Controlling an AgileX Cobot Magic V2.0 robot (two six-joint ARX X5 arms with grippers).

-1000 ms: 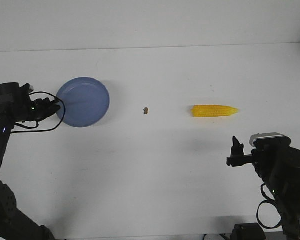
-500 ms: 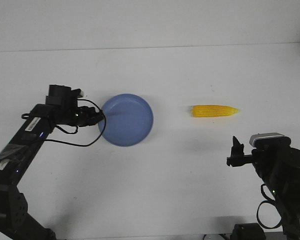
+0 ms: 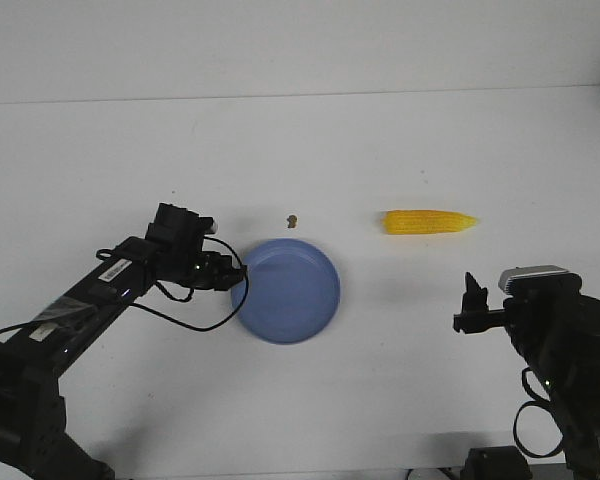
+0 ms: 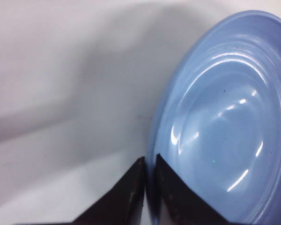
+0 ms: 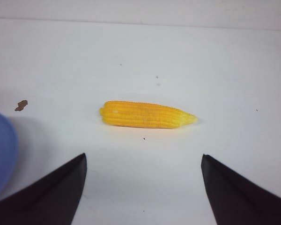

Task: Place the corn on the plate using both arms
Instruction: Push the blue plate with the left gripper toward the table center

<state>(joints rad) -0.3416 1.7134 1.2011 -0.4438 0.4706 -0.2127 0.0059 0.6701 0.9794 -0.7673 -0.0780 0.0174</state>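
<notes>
The periwinkle-blue plate (image 3: 292, 290) sits near the middle of the white table. My left gripper (image 3: 236, 276) is shut on its left rim; the left wrist view shows the two black fingertips (image 4: 141, 165) pinching the plate's (image 4: 225, 126) edge. The yellow corn (image 3: 429, 221) lies to the right of the plate, pointed end to the right, apart from it. My right gripper (image 3: 471, 296) hovers in front of the corn, nearer the table's front edge. In the right wrist view it (image 5: 143, 157) is open and empty, with the corn (image 5: 147, 115) lying crosswise beyond the fingers and the plate's rim (image 5: 1, 150) at the edge.
A tiny brown speck (image 3: 292, 219) lies on the table just behind the plate, also visible as the brown speck (image 5: 21, 105) in the right wrist view. The table's back edge meets a pale wall. A loose black cable (image 3: 185, 315) hangs from my left arm.
My left arm has dragged the plate from the far left toward the table's middle and slightly nearer the front. The right arm and the corn have stayed still.
</notes>
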